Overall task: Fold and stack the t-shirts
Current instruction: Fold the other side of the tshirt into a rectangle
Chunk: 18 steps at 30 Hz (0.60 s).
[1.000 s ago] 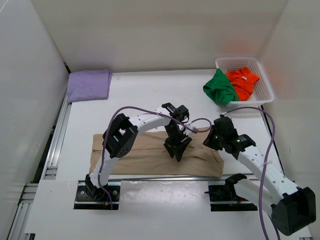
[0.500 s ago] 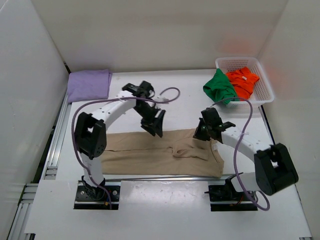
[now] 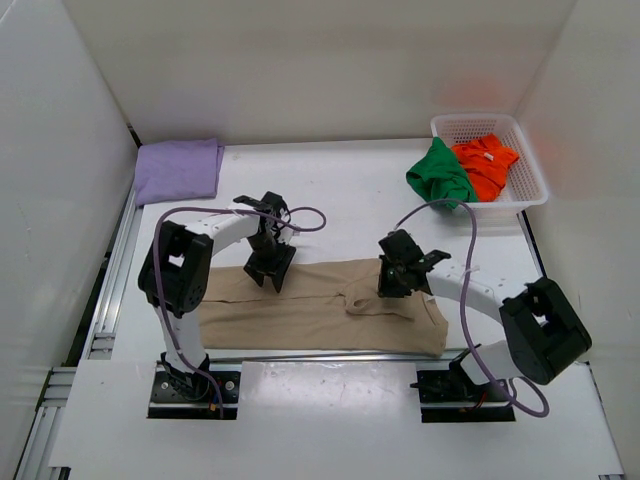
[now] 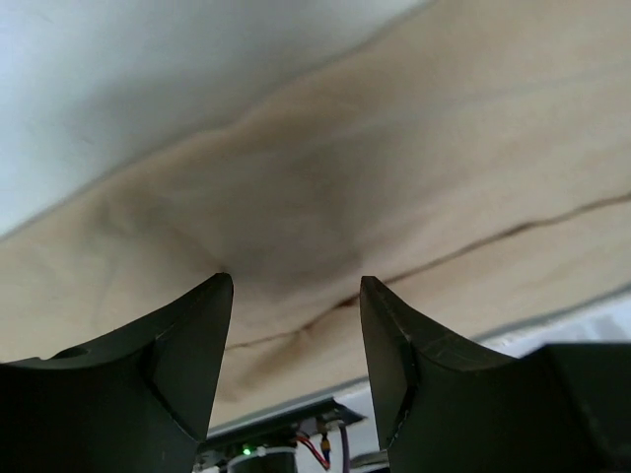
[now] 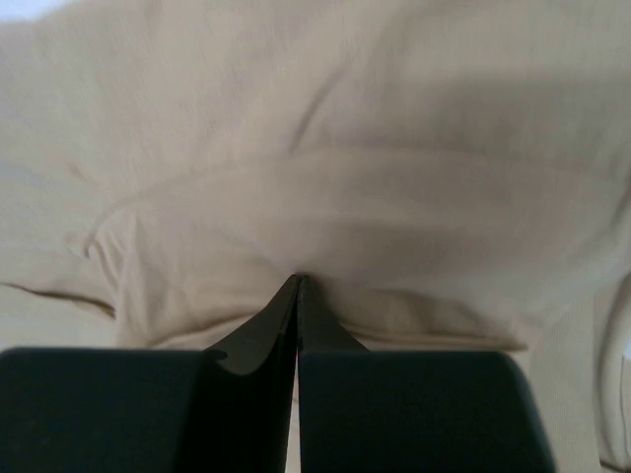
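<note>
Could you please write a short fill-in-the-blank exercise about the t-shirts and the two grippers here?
1. The orange-red t-shirt lies in the white ____.
2. The left gripper is ____ above the tan t-shirt.
3. The right gripper is ____, its tips touching the tan t-shirt.
Missing words: basket; open; shut.

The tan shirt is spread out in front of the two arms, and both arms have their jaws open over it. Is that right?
Not quite. Only the left gripper has its jaws open over the tan shirt. The right gripper has its jaws shut, tips at the cloth, as the right wrist view shows. The shirt is indeed spread out in front of both arms.
</note>
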### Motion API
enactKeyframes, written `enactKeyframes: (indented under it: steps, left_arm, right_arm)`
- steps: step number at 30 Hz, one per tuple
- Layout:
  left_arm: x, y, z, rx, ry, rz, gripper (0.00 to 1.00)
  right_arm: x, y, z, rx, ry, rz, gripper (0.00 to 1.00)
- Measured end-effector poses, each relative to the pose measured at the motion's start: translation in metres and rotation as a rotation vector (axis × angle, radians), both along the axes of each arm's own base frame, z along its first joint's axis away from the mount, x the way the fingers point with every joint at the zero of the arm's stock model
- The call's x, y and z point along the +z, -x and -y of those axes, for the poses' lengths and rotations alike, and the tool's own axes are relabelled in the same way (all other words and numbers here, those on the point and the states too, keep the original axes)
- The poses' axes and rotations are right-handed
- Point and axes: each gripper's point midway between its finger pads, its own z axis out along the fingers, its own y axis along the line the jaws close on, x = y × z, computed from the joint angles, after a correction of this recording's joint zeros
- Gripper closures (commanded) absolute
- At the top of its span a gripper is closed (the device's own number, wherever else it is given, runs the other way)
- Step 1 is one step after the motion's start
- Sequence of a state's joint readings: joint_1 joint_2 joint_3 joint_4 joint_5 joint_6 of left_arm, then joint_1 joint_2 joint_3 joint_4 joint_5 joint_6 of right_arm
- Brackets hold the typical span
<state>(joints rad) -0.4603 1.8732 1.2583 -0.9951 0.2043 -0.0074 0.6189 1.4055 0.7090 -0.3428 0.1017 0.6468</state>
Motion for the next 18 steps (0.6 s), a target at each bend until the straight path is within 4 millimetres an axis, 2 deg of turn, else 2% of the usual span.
enactKeyframes:
  steps: [5,12,18]
  left_arm:
    - [-0.012,-0.008,-0.006,0.001,-0.049,0.016,0.35]
    - [-0.012,-0.009,-0.007,-0.001,-0.065,0.013,0.35]
    - [-0.012,-0.009,-0.008,0.000,-0.068,0.012,0.35]
  right_arm:
    - [-0.006,0.022,0.008,0.024,0.045,-0.011,1.00]
    - [-0.001,0.048,0.013,0.049,0.068,-0.013,1.00]
    - [0.002,0.083,0.013,0.106,0.076,-0.039,1.00]
